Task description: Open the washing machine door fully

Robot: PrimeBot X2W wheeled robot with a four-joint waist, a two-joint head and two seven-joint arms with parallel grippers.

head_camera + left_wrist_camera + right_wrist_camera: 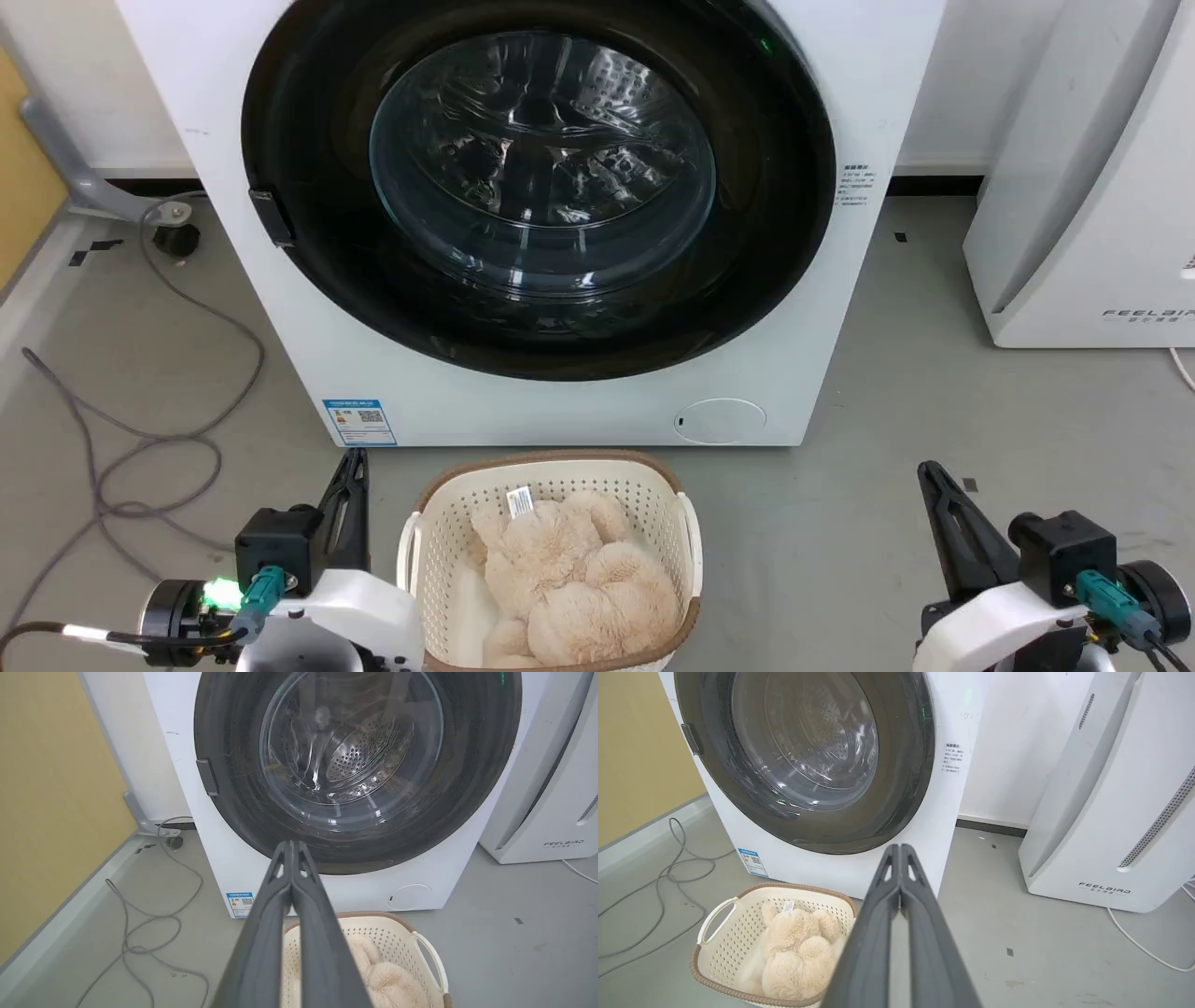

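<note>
While the large round glossy black door [308,261] sits shut on the white front-loading washing machine [560,411], left gripper [356,455] and right gripper [924,467] hover low, jaws pressed together, empty.

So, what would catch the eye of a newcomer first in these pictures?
The big round black door, shut, on the white washer stands out at the top centre of the head view. Below it on the floor stands a cream basket with a fluffy beige toy inside.
</note>
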